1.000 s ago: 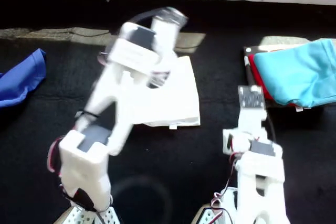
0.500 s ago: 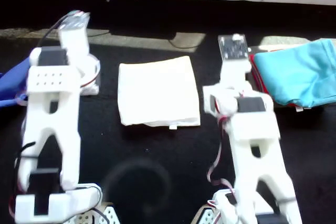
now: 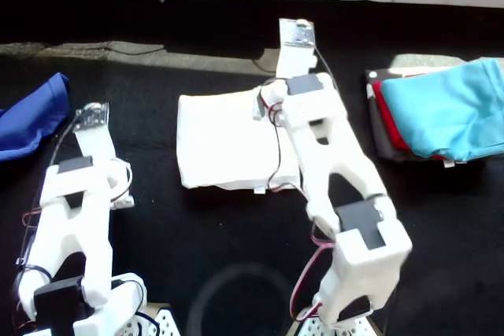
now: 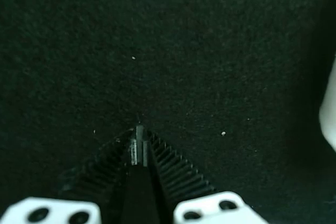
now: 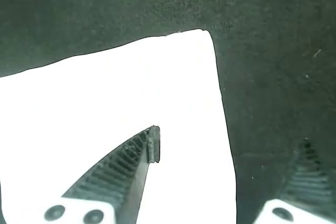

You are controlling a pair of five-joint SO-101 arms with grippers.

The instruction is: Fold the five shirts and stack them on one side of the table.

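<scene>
REMOTE FOLDING RIG, HIGH VIEW: The black-covered table (image 3: 441,218) spreads beneath both of my arms. The right arm (image 3: 323,147) stretches forward and leans in toward the middle of the table. Its wrist is above the far right corner of the folded white shirt (image 3: 224,143), which lies flat as a rough rectangle at the table's centre. The left arm (image 3: 75,210) stands on its own side with its wrist over bare cloth, beside the white shirt's left edge.

At the right edge of the table sits the stack, well apart from the white shirt. A teal shirt (image 3: 449,108) is on top, a red shirt (image 3: 391,123) shows beneath it, and a grey garment (image 3: 376,127) lies under that. A blue shirt (image 3: 31,116) lies crumpled and unfolded at the left edge.

In the right wrist view, my right gripper (image 5: 229,137) hangs with its jaws wide apart, straddling the white shirt's side edge near a corner. One jaw is over the fabric, the other over black cloth, and nothing is gripped. I cannot tell whether either jaw touches down.

In the left wrist view, my left gripper (image 4: 138,132) points at bare black cloth, its jaws pressed together with nothing between them.
</scene>
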